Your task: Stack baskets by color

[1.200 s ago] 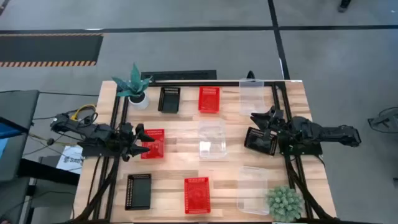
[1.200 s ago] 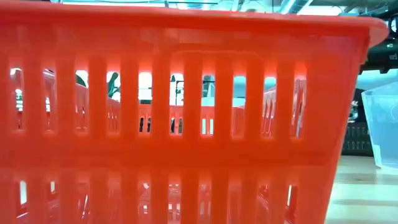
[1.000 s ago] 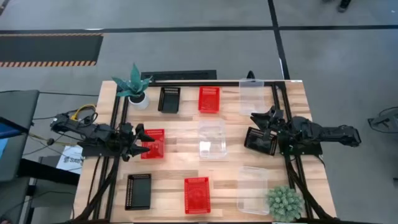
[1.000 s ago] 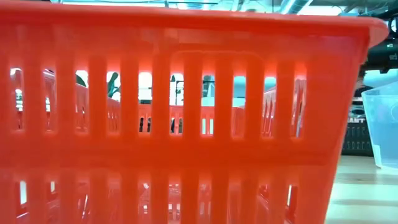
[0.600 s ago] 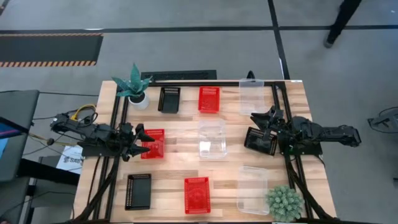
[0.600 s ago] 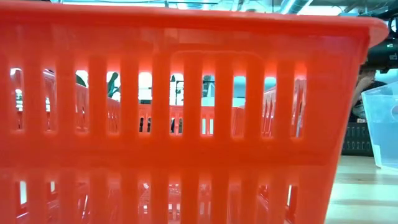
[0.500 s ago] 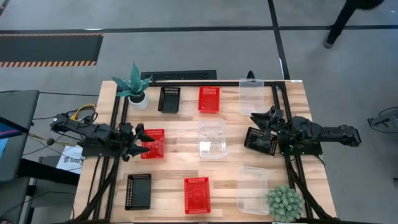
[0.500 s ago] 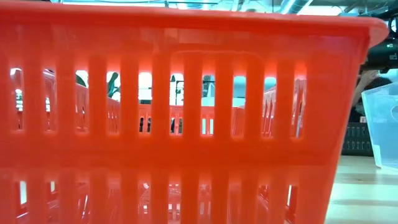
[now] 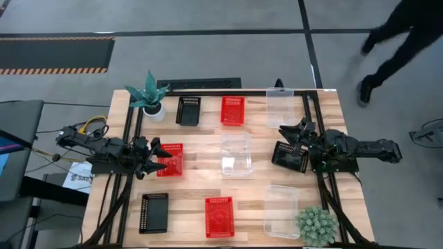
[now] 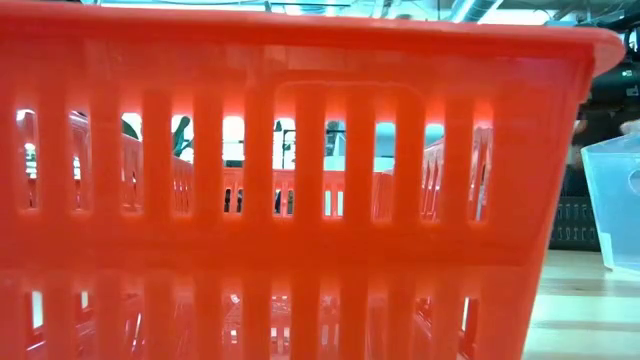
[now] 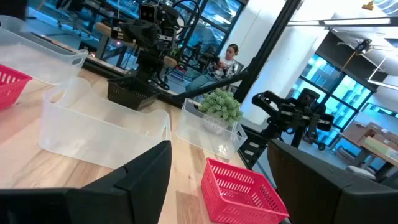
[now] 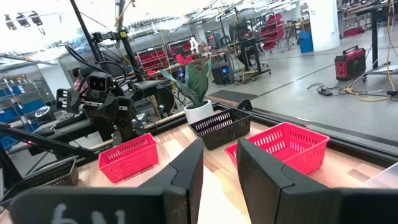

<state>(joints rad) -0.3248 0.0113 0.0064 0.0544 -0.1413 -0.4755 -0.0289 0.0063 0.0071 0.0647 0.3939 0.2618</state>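
Nothing on the desk (image 9: 201,190) has moved in the last second. The only change is off it: a person (image 9: 394,41) in dark clothes has walked further into view on the floor at the far right, well apart from both arms. You can ignore that for the task.

Both arms have stayed put. The left tool (image 9: 160,158) sits just beside the left-hand red basket (image 9: 174,160). Its fingers are spread wide and nothing shows between them in its wrist view. The right tool (image 9: 291,135) hangs over the right-hand black basket (image 9: 289,159) with its fingers only part-way apart. Nothing shows in that gap either, so I judge neither basket is gripped yet.

All nine baskets lie single, so no stacking is done:
- Far row: black (image 9: 188,109), red (image 9: 232,110) and clear (image 9: 279,108).
- Centre: a clear one (image 9: 236,155) between the two arms.
- Near row: black (image 9: 154,211), red (image 9: 219,216) and clear (image 9: 280,211).

That near red basket fills the low view. The stillness looks like a pause before the first grasp. Your next move is probably to close on each basket's rim and lift.
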